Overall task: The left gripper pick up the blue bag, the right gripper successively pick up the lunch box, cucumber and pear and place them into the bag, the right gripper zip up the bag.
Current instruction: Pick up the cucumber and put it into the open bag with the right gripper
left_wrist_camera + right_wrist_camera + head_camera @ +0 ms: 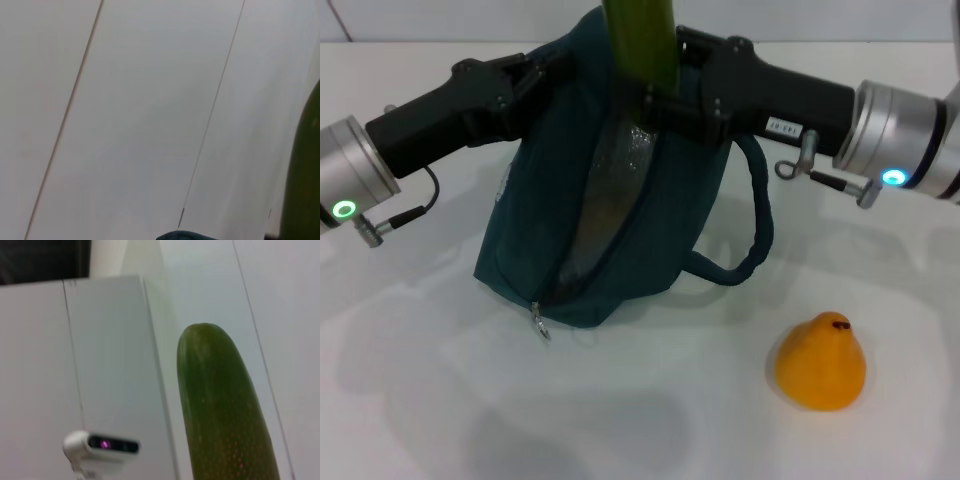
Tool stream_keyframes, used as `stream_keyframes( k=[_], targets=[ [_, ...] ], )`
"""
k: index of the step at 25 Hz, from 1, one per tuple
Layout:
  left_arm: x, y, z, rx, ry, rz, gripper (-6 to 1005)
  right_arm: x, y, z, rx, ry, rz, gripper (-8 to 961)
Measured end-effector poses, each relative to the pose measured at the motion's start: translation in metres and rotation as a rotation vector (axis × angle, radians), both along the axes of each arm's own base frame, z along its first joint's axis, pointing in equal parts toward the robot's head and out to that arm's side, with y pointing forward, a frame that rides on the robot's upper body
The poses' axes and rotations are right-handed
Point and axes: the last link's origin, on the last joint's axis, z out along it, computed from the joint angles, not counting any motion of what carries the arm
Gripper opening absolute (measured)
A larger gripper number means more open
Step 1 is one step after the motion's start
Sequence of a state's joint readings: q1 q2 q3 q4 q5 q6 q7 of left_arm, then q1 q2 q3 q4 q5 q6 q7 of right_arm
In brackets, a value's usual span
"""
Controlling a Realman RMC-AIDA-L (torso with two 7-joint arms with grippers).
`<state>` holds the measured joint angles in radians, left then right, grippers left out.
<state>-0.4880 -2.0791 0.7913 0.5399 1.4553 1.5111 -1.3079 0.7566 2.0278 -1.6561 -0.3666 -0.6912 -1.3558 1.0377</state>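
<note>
On the white bench, my left gripper grips the blue bag; my right gripper clamps the cucumber upright above its mouth.

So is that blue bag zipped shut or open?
Open: the blue bag gapes along its zipper, showing its lining, with the cucumber upright at its mouth.

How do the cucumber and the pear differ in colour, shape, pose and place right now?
The cucumber is dark green and long; the pear is orange-yellow and squat. The cucumber stands upright in the right gripper over the open blue bag; the pear sits untouched on the table. Both are outside the bag.
</note>
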Motion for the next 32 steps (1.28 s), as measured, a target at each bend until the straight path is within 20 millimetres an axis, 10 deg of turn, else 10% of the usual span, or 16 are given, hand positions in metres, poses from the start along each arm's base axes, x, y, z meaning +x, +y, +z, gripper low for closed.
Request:
stream_keyframes(
  k=[32],
  targets=[
    [0.001,0.004,-0.004,-0.002,0.013,0.009,71,-0.008,0.000,-0.019,0.081,-0.042,-0.029,636]
  ],
)
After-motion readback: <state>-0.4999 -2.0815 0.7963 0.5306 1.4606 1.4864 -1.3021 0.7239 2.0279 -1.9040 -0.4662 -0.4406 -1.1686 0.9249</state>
